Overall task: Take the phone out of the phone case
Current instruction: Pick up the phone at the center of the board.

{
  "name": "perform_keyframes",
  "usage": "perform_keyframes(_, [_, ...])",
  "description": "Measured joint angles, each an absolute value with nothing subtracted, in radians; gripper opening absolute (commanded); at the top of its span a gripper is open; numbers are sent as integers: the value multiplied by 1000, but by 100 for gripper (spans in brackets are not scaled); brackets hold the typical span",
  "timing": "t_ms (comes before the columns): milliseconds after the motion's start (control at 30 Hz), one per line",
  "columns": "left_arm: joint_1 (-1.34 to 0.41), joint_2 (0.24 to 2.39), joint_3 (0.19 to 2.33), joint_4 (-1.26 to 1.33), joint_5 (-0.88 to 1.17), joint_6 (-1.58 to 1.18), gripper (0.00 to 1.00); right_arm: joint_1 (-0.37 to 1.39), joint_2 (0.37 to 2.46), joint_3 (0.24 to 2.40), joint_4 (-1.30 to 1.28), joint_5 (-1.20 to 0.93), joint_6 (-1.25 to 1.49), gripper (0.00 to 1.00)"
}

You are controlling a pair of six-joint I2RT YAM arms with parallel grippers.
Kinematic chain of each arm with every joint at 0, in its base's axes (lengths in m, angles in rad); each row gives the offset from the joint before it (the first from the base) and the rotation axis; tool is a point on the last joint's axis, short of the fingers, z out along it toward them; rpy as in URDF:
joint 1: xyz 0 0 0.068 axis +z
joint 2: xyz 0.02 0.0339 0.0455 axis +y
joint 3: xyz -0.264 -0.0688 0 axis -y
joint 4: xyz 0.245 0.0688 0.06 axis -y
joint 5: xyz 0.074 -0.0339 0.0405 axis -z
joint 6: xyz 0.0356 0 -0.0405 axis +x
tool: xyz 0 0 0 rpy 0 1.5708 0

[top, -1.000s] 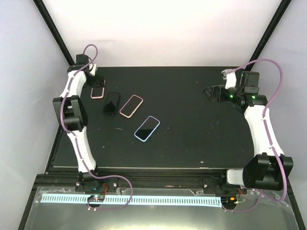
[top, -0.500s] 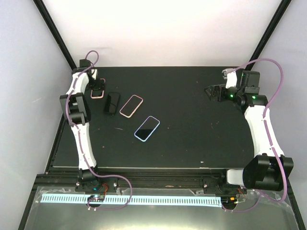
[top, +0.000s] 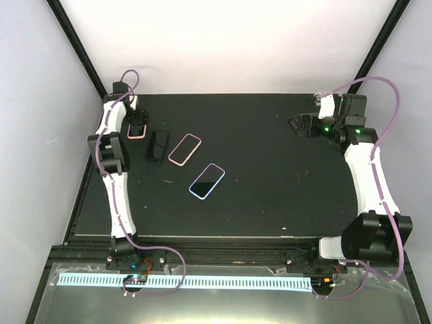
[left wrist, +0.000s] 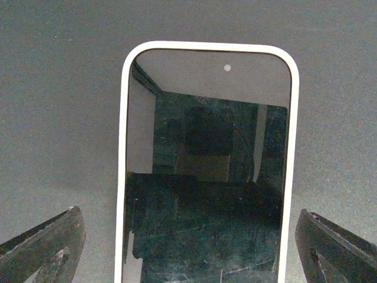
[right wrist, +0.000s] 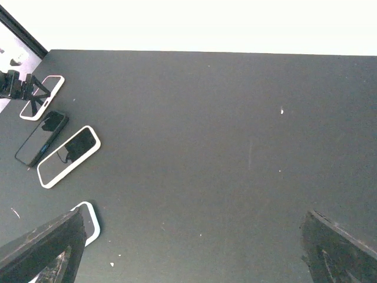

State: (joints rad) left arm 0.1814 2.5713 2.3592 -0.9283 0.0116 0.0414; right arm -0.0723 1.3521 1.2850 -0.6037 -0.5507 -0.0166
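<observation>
- left gripper [left wrist: 187, 213]: jaws spread wide either side of the phone [left wrist: 206, 177], gripping nothing.
- phone lies flat in its pale case [left wrist: 124, 177], far left on the table [top: 270, 196].
- right gripper [right wrist: 191, 213]: wide open, empty, far right.

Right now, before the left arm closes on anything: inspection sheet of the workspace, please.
Surface: black mat, flat, with a few pale specks.
Job's things: pink-cased phone at far left, lying flat; second pink-cased phone; blue-cased phone; bare black phone.
Clutter: nothing seen.
Grippers: left gripper open, fingers either side of the pink-cased phone; right gripper open over bare mat, holding nothing.
Cables: purple cables run along both arms, clear of the phones.
Surroundings: white walls, black frame posts.
</observation>
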Motion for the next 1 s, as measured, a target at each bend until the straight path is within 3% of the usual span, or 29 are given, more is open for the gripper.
perform_keyframes(533, [182, 2619, 2421, -982, 57, 51, 98, -72, 1435, 1412, -661, -533, -28, 100])
perform_keyframes(700, [182, 2619, 2421, -990, 57, 53, 82, -72, 1437, 1431, -685, -533, -46, 100])
perform_keyframes(1000, [190, 2619, 2425, -1020, 52, 83, 79, -72, 1437, 1436, -702, -532, -70, 100])
